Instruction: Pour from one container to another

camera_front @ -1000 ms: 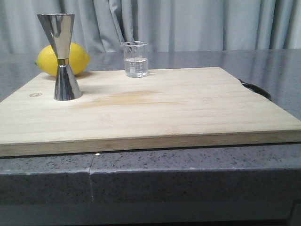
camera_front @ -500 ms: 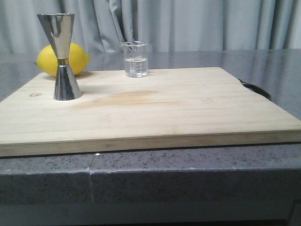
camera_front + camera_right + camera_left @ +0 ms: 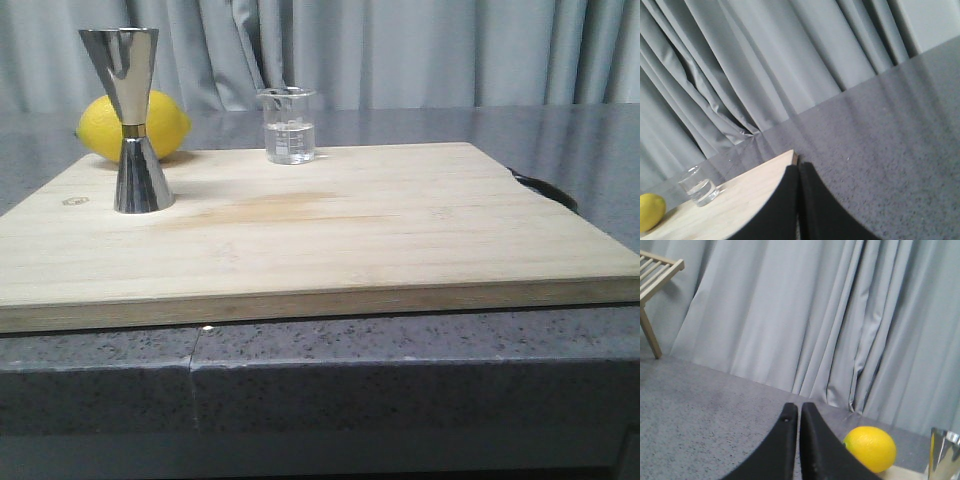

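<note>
Neither gripper shows in the front view: on the wooden cutting board (image 3: 330, 230) the steel jigger (image 3: 130, 120) stands upright at the left, the glass beaker (image 3: 289, 125), part-filled with clear liquid, at the far edge, a lemon (image 3: 165, 125) behind the jigger. In the left wrist view, the left gripper (image 3: 799, 410) is closed and empty. In the right wrist view, the right gripper (image 3: 798, 172) is likewise pressed together, holding nothing.

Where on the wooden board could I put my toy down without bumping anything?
The pale wooden board is bare across its near and right parts. It is crowded at the far left: the shiny steel hourglass jigger, the yellow lemon behind it, and the small clear glass beaker at the far edge.
</note>
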{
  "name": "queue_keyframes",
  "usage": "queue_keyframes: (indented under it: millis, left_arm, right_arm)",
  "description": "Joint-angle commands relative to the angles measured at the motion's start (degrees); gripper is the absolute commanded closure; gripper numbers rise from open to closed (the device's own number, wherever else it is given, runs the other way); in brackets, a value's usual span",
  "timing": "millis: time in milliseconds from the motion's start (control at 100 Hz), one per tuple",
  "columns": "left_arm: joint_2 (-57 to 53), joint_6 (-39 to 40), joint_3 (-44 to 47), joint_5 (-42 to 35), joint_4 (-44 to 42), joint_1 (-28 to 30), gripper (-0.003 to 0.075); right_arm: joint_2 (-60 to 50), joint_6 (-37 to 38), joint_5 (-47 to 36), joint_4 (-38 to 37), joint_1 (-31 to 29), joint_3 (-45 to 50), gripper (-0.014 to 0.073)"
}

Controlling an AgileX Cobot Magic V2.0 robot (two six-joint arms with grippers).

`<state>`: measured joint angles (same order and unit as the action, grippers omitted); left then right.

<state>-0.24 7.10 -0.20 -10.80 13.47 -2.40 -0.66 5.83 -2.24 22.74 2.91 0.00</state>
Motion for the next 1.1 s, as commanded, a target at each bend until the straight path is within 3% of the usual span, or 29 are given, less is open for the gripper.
queue_keyframes:
  millis: [0,120,290,420,590,780,990,1090]
  left_arm:
    - [-1.57,0.80,-0.09,-4.60,8.18,0.06,0.0740]
    - [-1.57,0.80,-2.86,1.36,14.52,0.06,0.0740]
    - [1.52,0.54,-8.48,11.27,12.36,0.06,0.0740]
    - [6.97,-0.39,-14.32,16.96,8.68,0.06,0.0740]
    - [16.53,-14.07,-24.55,29.61,8.21,0.06,0.0740]
    - [27.29,-30.28,-31.74,33.44,11.02,0.06,0.0739]
    - [34.55,-33.18,-34.86,33.67,13.57,0.06,0.0734]
    - [36.05,-37.28,-34.97,32.52,18.15,0.06,0.0658]
  right_arm:
    - [-0.87,0.44,1.58,2.48,-0.39,-4.98,0.0662]
    - [1.14,0.44,10.36,2.48,-0.39,-12.01,0.0662]
    - [10.08,-2.25,20.87,1.02,-0.39,-22.84,0.0662]
    - [20.87,-12.02,25.83,0.75,-0.39,-31.39,0.0662]
    - [35.52,-23.10,34.05,0.75,-0.39,-42.16,0.0662]
    - [48.31,-29.22,33.86,0.75,-0.39,-46.37,0.0662]
    - [54.55,-29.22,29.96,0.75,-0.39,-46.72,0.0659]
    - [55.05,-29.22,27.27,0.75,-0.39,-46.72,0.0630]
